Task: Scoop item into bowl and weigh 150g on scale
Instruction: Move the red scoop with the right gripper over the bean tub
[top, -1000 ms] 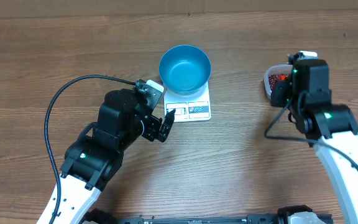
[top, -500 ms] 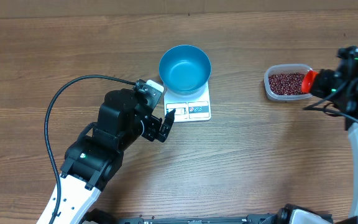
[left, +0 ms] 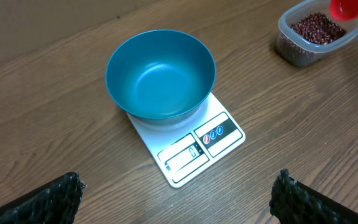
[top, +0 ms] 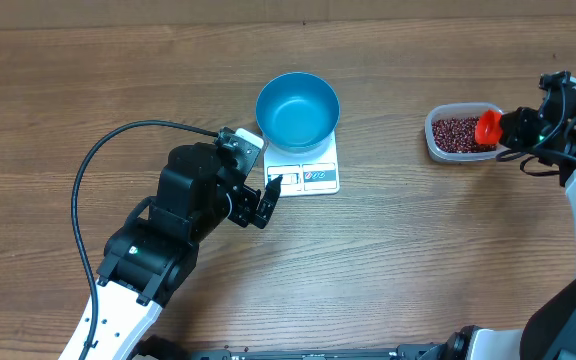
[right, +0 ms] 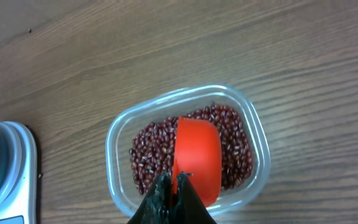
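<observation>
Wooden desk [top: 418, 250]: blue bowl [top: 297, 108] on white scale [top: 308, 178]; left end effector [top: 266, 200] spread apart beside scale; right end effector [right: 174, 186] clamped on red scoop [right: 197, 158] over tub [right: 120, 134] of beans [right: 148, 155].

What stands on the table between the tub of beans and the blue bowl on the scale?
Nothing visible does. Only bare table lies between the clear tub of beans and the bowl on the scale. The left gripper is on the scale's far side from the tub, out of that path.
</observation>
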{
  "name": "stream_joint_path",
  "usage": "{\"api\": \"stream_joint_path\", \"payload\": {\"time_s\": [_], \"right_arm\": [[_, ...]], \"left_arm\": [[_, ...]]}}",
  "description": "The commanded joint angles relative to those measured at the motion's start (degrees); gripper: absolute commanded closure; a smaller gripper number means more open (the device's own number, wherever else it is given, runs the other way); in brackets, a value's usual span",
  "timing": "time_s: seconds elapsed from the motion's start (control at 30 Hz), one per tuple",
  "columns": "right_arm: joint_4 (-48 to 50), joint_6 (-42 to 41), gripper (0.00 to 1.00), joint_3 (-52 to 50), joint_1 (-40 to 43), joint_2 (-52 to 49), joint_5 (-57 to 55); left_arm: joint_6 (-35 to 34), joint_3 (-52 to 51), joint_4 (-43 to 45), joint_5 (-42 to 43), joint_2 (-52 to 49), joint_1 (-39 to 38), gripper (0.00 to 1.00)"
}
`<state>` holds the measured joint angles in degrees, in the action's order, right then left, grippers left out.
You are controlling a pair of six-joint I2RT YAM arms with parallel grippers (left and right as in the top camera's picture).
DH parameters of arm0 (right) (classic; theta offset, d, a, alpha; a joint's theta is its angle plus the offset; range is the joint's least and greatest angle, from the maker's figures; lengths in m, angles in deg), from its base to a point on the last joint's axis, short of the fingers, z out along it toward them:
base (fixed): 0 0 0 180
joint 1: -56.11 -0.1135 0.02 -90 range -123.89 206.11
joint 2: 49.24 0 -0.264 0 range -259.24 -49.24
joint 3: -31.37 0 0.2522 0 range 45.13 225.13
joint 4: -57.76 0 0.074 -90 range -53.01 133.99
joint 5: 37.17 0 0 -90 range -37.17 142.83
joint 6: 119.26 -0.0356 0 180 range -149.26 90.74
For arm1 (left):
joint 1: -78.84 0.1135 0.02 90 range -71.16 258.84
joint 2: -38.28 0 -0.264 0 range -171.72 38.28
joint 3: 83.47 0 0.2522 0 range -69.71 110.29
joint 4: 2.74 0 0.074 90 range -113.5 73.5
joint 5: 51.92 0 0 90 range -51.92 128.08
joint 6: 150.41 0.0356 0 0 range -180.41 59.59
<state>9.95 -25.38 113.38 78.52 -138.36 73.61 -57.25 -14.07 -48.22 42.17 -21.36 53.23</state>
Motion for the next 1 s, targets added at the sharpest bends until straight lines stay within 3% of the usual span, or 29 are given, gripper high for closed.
{"api": "stream_joint_path", "payload": {"time_s": [0.0, 0.27, 0.97], "right_arm": [[1.4, 1.25, 0.96, 1.36, -0.22, -0.33, 0.04], [2.54, 10.16, 0.96, 1.11, -0.22, -0.37, -0.11], [3.61, 10.75, 0.96, 0.87, -0.22, -0.7, -0.11]], "left_arm": [[-0.57, 1.25, 0.0, 0.37, 0.02, 0.09, 0.01], [-0.57, 1.25, 0.0, 0.37, 0.02, 0.09, 0.01], [-0.57, 1.25, 0.0, 0.37, 0.02, 0.09, 0.01]]}}
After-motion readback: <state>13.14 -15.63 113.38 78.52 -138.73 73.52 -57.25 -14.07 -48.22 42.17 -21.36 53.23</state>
